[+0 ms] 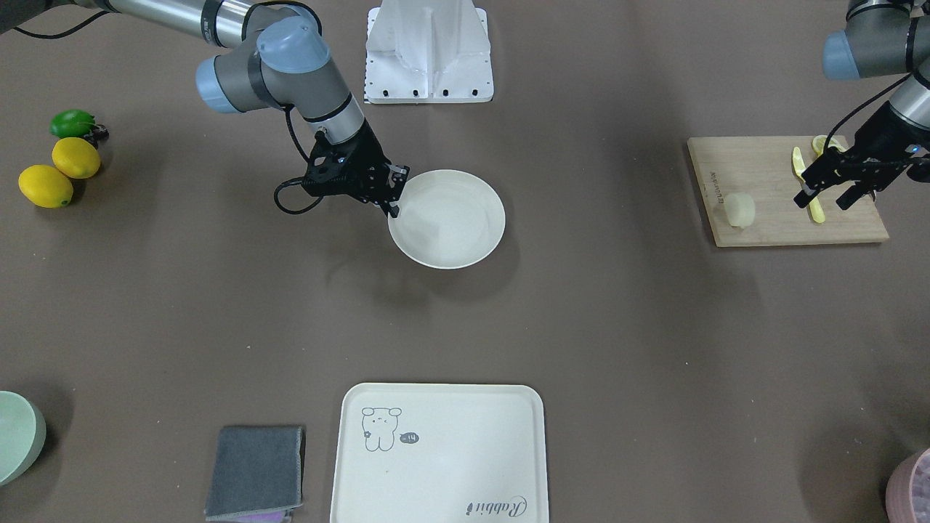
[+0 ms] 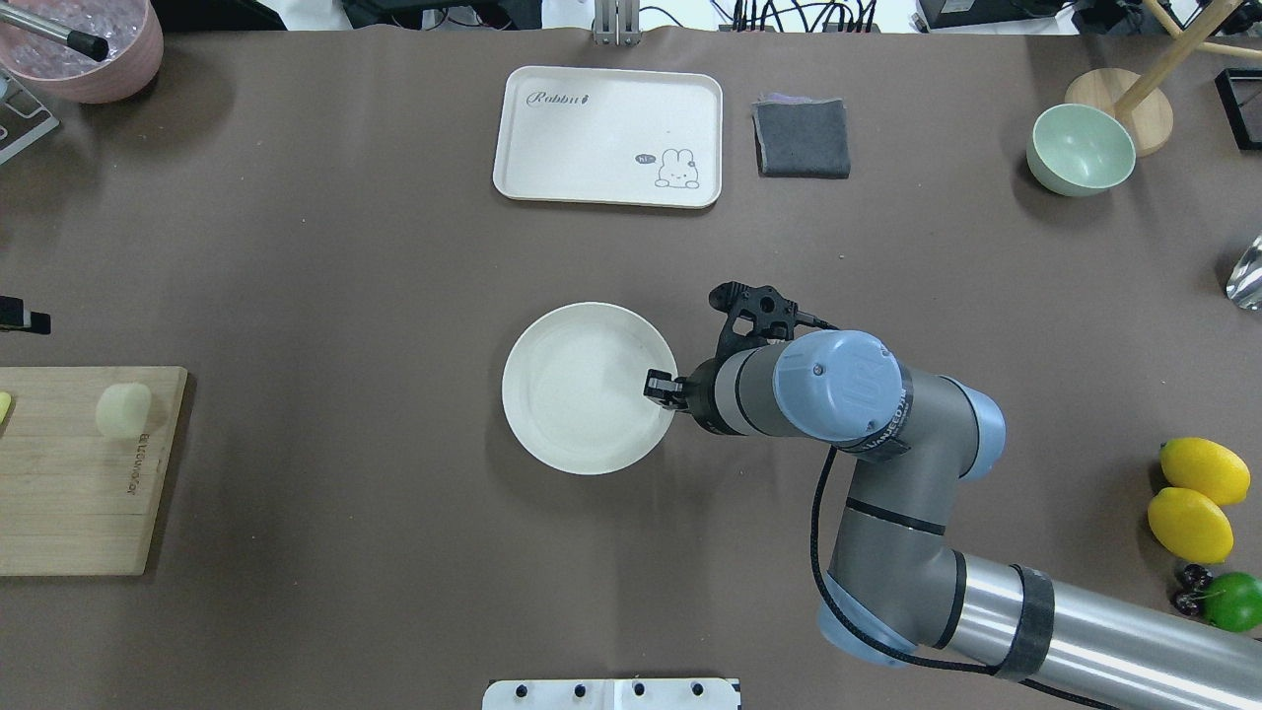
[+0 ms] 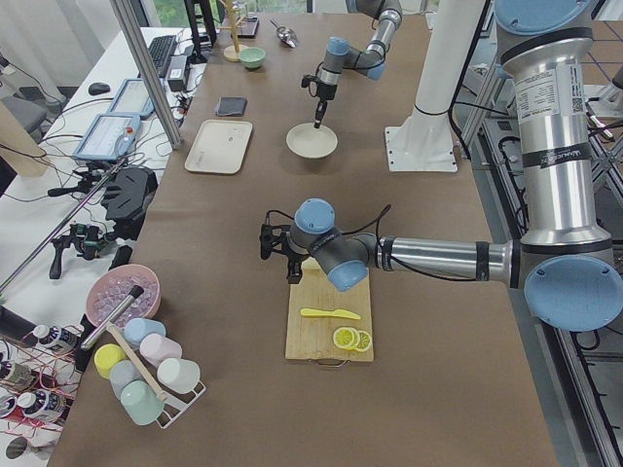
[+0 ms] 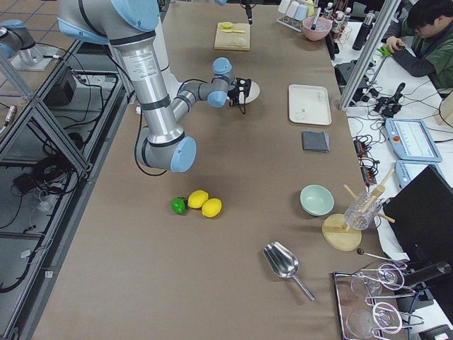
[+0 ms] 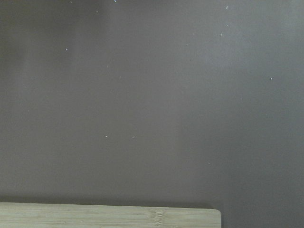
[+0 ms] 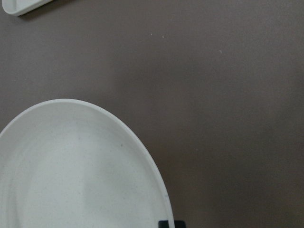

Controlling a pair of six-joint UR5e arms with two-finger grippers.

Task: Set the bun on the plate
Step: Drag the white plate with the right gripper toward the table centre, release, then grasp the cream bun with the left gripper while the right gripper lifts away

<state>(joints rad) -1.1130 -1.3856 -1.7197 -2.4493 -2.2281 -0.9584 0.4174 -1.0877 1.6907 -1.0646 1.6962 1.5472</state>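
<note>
Closest sits a tray (image 1: 436, 465). Beyond it, the right tool (image 1: 393, 207) pinches the plate (image 1: 454, 229) by its rim; the left tool (image 1: 828, 195) hangs open and empty near the bun (image 1: 740, 211) on a board (image 1: 763, 167).

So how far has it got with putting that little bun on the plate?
Nothing looks done yet: the small pale cream bun sits on the wooden cutting board, and the round cream-white plate is empty. In hand: the left gripper hangs open over the board, apart from the bun; the right gripper is at the plate's rim, grip unclear. Left: grasp the bun, carry it over, set it down.
</note>
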